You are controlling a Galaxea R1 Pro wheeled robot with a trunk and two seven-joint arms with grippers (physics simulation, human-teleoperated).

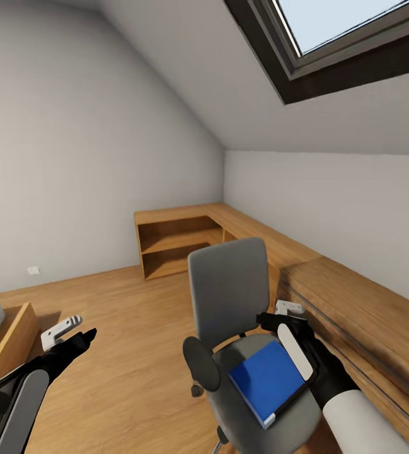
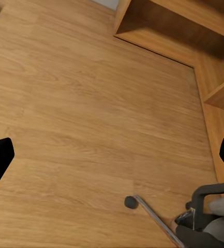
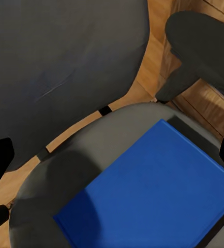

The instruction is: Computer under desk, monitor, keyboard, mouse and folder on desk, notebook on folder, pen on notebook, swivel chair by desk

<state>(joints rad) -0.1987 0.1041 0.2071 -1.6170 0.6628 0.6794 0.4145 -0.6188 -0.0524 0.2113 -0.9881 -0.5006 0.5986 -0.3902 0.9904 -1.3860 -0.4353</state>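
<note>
The grey swivel chair (image 1: 228, 291) stands in mid-room, its tall back toward the far wall. The bright blue folder (image 1: 267, 380) lies flat on its seat (image 3: 86, 170), also seen close up as the folder (image 3: 158, 199). My right gripper (image 1: 278, 319) hovers open just above the folder's far edge, between backrest (image 3: 65, 51) and armrest (image 3: 205, 31); the right gripper (image 3: 112, 157) holds nothing. My left gripper (image 1: 81, 331) hangs open over bare floor, left of the chair; beyond the left gripper (image 2: 112, 157) shows a chair caster (image 2: 131, 202). Desk, monitor, keyboard, mouse, notebook, pen and computer are out of view.
A low wooden shelf unit (image 1: 174, 243) runs along the far wall and turns into a wooden counter (image 1: 355, 312) close behind the chair on the right. A bed corner with wooden frame (image 1: 2, 340) sits at the left. Open wood floor (image 1: 122, 315) lies between it and the chair.
</note>
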